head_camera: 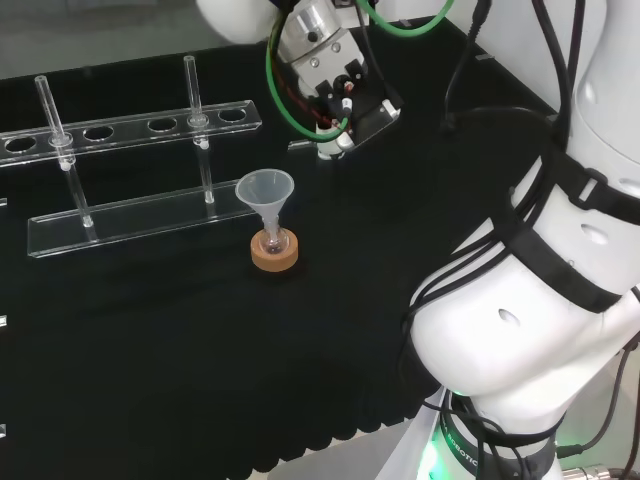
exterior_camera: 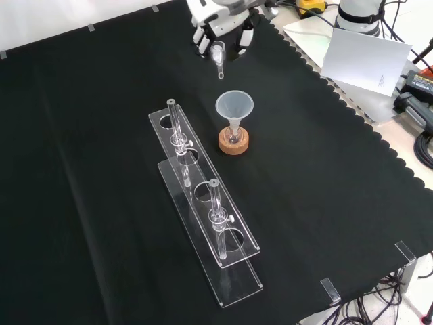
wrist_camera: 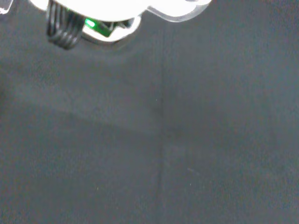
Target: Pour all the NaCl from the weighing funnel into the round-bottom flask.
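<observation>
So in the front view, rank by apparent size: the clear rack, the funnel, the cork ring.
1. Clear rack, by far largest.
2. Funnel.
3. Cork ring, slightly smaller than the funnel's mouth.

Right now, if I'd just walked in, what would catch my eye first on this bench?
Probably the clear funnel standing in a small flask on a cork ring, mid-cloth in the front view. Beyond it, at the top of that view, the hand holds a small glass tube in its fingers. To the left sits a long clear rack with glass tubes.
</observation>
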Controlling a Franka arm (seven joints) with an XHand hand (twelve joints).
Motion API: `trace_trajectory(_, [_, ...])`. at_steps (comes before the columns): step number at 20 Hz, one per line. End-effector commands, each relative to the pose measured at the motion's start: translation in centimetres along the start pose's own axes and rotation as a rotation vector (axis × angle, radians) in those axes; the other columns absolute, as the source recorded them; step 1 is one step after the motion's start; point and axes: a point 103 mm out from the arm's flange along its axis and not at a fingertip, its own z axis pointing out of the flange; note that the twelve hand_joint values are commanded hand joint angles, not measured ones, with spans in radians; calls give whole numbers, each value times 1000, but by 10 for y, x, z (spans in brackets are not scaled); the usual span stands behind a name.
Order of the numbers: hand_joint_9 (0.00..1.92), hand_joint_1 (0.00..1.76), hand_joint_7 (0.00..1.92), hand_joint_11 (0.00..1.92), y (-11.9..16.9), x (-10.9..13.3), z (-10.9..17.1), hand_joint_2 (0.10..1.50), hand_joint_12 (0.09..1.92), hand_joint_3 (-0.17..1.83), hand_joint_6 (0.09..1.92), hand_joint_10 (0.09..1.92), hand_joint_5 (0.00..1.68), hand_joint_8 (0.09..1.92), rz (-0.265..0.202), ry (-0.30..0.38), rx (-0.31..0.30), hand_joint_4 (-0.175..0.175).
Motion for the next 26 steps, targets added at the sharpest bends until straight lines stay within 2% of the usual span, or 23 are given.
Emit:
trace_trajectory(1, [1293,1121,909,1085,-5,4,-2,663,857,613,572,176,1319,669,-5,-22,7,175])
trace_trajectory(6, [1292,1121,906,1085,-7,8,1,663,857,612,570,172,1320,668,-15,-40,11,175])
trace_trajectory(26, [1283,1122,887,1080,5,28,-1,664,855,608,564,156,1322,667,-43,-190,35,175])
